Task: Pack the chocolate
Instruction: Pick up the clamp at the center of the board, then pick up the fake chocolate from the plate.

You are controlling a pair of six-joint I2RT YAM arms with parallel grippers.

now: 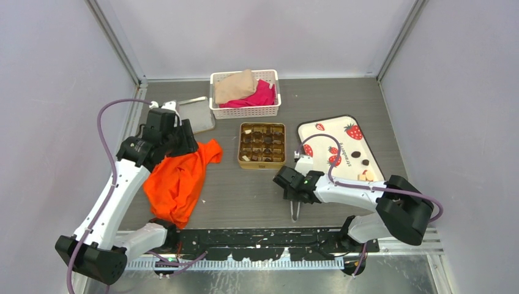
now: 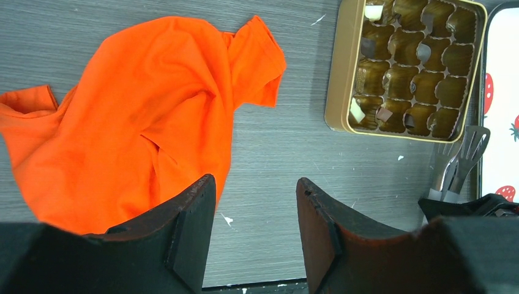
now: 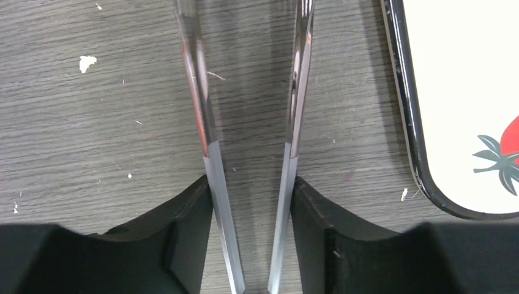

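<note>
My right wrist view showed the right gripper (image 3: 251, 205) pinching the half-spread tongs (image 3: 215, 177); the left gripper (image 2: 256, 211) stood wide, empty.

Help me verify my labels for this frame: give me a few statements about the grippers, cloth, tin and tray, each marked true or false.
1. The right gripper holds metal tongs between its fingers. True.
2. The orange cloth lies inside the white basket. False: it lies on the table, left of the gold tin.
3. The left gripper is open and holds nothing. True.
4. The strawberry tray sits to the left of the gold tin. False: it sits to the tin's right.
5. A few chocolate pieces lie on the strawberry tray. True.
</note>
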